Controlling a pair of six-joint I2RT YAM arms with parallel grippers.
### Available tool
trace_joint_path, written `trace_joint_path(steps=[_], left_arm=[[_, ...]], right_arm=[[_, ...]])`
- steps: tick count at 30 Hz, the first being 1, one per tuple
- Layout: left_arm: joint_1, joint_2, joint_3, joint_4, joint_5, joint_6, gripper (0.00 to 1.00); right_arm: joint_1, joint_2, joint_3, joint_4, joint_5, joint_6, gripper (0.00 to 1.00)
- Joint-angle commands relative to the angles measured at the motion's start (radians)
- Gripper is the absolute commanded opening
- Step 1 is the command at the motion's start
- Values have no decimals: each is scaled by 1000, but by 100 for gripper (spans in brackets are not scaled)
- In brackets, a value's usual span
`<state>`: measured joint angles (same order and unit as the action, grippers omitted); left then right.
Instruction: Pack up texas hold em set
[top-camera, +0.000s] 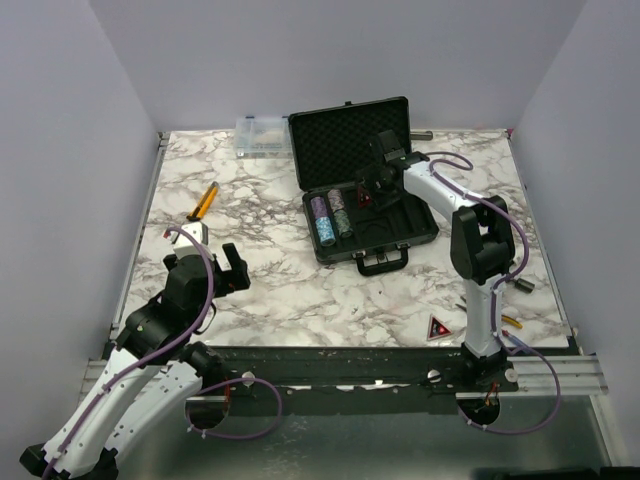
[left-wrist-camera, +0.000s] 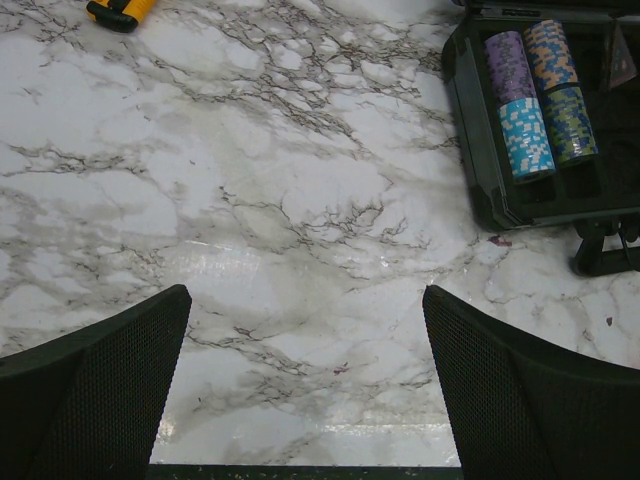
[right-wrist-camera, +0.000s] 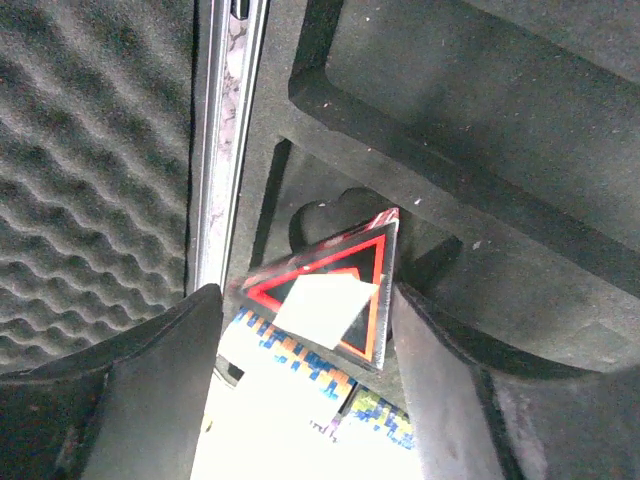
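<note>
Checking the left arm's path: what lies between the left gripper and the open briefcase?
Only bare marble tabletop lies between the left gripper and the black briefcase; the top external and left wrist views both show it.

Black briefcase, rippled dark foam; purple, blue, speckled chip stacks; red-black triangle; white grey-veined marble bench; orange-handled tool.

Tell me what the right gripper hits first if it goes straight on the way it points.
The right gripper seems to grip the red-black triangle. Pushed straight on, it would probably press the triangle into the briefcase's foam tray, beside the chip stacks. Depth is unclear.
</note>
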<state>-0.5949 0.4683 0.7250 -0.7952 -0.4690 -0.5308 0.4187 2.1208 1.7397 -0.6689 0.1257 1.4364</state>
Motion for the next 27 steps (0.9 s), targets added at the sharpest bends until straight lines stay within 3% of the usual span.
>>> trace_joint_path(steps=[1,11,27], left_arm=[[4,-2,-11,4,-12,2,98],[4,23,-5,4,-1,5,98],[4,33,-3,3,7,6,98]], right_arm=[[-4,17,-22,-39,20,8,74],[-3,-19,-38,-15,20,-41,100],[-4,-162,-71,-39,44,-271,100]])
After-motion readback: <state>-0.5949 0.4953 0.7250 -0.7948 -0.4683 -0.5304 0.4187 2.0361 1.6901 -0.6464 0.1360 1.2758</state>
